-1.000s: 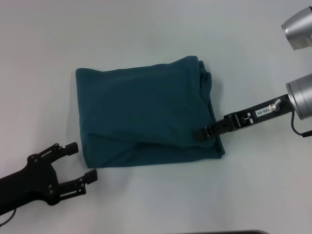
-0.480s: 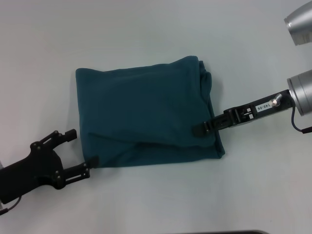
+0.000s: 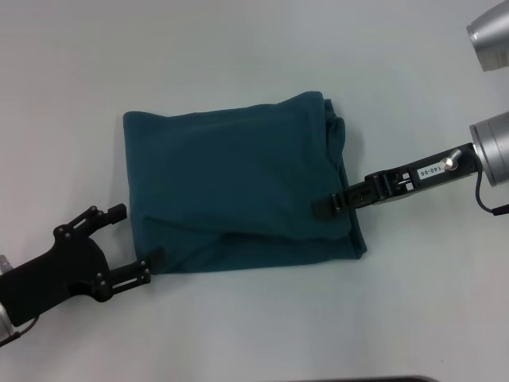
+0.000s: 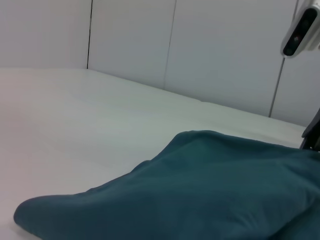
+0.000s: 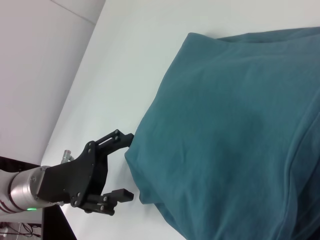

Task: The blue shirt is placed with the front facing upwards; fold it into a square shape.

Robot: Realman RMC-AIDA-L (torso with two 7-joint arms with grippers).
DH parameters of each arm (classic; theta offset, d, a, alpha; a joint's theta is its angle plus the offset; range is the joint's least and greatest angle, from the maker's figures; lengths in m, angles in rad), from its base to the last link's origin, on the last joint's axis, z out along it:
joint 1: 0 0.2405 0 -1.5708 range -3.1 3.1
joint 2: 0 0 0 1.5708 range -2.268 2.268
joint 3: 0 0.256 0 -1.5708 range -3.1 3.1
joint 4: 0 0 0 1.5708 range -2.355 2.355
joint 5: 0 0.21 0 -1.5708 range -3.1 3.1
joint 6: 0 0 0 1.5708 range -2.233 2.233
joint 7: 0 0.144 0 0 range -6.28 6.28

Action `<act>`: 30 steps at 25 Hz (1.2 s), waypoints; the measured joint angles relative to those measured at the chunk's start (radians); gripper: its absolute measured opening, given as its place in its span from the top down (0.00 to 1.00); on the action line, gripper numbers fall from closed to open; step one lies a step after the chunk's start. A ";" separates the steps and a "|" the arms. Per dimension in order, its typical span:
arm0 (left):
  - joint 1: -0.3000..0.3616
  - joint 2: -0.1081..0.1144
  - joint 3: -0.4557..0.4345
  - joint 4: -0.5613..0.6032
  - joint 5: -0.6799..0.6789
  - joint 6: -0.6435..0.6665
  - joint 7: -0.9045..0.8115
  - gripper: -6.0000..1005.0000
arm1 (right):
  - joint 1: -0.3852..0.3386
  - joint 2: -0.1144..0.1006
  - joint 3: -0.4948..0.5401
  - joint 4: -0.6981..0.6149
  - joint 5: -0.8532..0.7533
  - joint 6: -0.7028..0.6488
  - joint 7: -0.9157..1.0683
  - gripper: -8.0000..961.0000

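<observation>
The blue shirt lies folded into a rough rectangle in the middle of the white table, plain side up, with no letters or tag showing. My left gripper is open at the shirt's near left corner, its nearer finger just over the cloth edge. The right wrist view shows the left gripper with its jaws spread beside the shirt. My right gripper reaches in from the right and rests over the shirt's right edge. In the left wrist view the shirt fills the foreground.
The white table spreads on all sides of the shirt. Silver links of the right arm hang at the top right. A dark strip runs along the table's near edge. Pale wall panels stand behind the table.
My left gripper has moved in toward the shirt's near left corner, until one finger is just over it. The right gripper has slid slightly further over the shirt's right edge.
</observation>
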 joint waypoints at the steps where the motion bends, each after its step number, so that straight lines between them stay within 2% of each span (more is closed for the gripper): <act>1: -0.002 0.000 0.002 0.004 0.000 -0.006 0.000 0.15 | 0.000 0.000 0.000 0.000 0.000 0.000 0.000 0.39; 11: -0.025 0.001 0.001 0.026 0.000 -0.016 -0.006 0.15 | 0.001 0.000 0.002 0.000 0.000 0.000 0.001 0.39; 15: -0.038 0.007 0.027 -0.002 0.022 -0.013 -0.071 0.16 | 0.002 0.000 0.002 0.000 0.000 -0.001 0.001 0.39; 20: -0.040 0.003 0.036 -0.014 0.024 -0.024 -0.075 0.16 | 0.003 -0.001 0.002 0.000 0.004 -0.001 0.001 0.39; 30: -0.038 0.003 0.030 -0.038 0.019 -0.011 -0.065 0.57 | 0.009 -0.003 0.002 0.000 0.011 -0.001 0.001 0.39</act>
